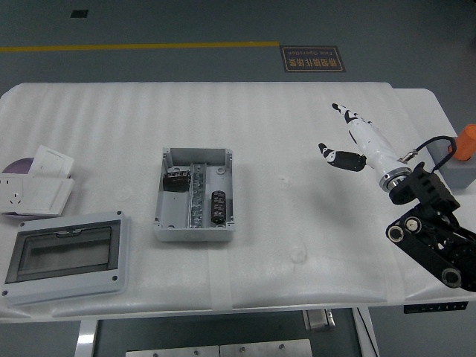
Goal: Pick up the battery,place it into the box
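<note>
Industrial workshop: grey floor [186,22], yellow line [141,47], floor sign [312,59].

Single head view only: set high on the robot's side, facing forward and down over the white counter [297,134], near edge at bottom, grey floor [186,22] beyond.

Clear-window lid [65,254] front-left, socket plate [33,193] behind it — orange cylinder [466,141] far right.

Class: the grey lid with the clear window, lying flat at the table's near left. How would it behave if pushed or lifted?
The lid lies flat and broad, so it would probably slide, not tip. It looks like rigid plastic, likely stiff and fairly light.
</note>
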You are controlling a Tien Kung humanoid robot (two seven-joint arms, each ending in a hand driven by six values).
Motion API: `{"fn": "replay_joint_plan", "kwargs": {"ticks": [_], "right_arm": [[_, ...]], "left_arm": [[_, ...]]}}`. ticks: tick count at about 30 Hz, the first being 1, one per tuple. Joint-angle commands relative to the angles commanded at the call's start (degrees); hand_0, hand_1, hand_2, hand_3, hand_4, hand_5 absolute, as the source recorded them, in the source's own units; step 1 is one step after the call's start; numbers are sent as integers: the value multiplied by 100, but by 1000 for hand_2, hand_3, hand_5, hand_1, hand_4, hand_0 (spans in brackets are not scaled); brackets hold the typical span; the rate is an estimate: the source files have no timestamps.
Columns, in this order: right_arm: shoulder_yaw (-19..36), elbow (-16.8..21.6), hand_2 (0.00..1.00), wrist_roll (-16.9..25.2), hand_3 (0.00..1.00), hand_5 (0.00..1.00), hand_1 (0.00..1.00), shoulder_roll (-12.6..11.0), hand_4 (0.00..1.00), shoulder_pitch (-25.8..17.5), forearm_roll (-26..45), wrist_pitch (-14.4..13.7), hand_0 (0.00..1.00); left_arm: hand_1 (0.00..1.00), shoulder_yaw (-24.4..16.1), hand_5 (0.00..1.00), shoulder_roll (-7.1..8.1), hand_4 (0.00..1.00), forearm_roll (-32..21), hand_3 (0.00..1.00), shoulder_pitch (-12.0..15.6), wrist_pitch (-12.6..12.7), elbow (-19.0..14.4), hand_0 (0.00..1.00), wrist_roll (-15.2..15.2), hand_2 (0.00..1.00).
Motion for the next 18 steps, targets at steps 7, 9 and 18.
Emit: {"fn": "replay_joint_plan", "kwargs": {"ticks": [7,9,18], "right_arm": [[772,14,968,155,998,294,946,-6,665,-521,14,-144,998],[927,17,956,178,998,296,954,6,664,-618,20,-156,998],[1363,160,950,286,998,298,953,121,663,-861,49,-196,995]], "left_arm": [[641,-13,367,24,447,7,546,40,-1,-5,549,10,527],[641,-16,351,10,445,1,542,63,-1,-5,549,14,526],[641,60,347,-23,448,-111,542,72,12,-6,549,-14,526]]}}
